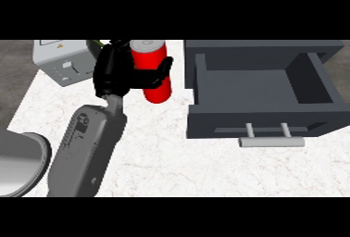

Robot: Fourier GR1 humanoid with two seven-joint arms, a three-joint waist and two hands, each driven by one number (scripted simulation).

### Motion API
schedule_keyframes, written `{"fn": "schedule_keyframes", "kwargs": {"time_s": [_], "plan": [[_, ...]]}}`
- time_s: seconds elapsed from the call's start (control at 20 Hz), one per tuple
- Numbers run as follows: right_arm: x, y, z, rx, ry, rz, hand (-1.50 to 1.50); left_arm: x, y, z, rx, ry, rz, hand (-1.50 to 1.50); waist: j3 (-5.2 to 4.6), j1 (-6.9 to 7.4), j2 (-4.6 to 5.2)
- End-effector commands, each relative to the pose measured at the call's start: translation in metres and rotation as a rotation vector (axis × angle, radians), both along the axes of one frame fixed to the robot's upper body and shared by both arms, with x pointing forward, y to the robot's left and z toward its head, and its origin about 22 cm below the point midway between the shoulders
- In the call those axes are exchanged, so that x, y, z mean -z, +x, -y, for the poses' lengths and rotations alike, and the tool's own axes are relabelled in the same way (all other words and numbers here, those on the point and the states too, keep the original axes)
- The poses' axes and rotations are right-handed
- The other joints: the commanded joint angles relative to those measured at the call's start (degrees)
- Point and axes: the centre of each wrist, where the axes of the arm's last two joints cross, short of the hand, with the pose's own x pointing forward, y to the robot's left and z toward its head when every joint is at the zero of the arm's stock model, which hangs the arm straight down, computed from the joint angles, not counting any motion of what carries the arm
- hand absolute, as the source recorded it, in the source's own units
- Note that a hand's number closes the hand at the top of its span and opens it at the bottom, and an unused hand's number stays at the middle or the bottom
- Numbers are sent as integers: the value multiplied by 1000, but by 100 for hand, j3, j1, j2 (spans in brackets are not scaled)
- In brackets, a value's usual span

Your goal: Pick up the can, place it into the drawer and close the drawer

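A red can [156,89] with a grey top stands upright on the white counter, just left of the open drawer [254,88]. My left hand [115,69] is shut on the can from its left side, with the thumb [160,70] across the can's front and the fingers hidden behind it. Whether the can's base touches the counter cannot be told. The dark grey drawer is pulled out toward me, nothing shows inside it, and its pale bar handle [271,141] faces me. My right hand does not show.
A grey boxy appliance [63,62] stands at the back left, close to my hand. A grey rounded object [21,162] sits at the lower left edge beside my forearm [85,148]. The drawer's cabinet [263,46] fills the back right.
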Motion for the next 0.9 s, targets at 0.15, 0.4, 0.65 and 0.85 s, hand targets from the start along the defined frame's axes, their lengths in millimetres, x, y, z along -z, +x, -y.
{"fn": "schedule_keyframes", "kwargs": {"time_s": [0.15, 0.4, 0.65, 0.85], "plan": [[-2, 16, 2, 2, 3, 3, -150, -52, 16, 45, 19, 27, -5, 150, 0, -15, 9], [8, -2, -12, -21, 6, -18, -150, -47, 25, 54, -7, 45, 18, 150, 2, -75, 4], [-5, 29, -5, -9, 1, 0, -150, -91, 36, 94, 3, 58, 20, 150, 1, -67, 33], [12, 19, 5, -9, 4, 0, -150, -66, 51, 94, -15, 74, 8, 150, 3, -107, 38]]}}
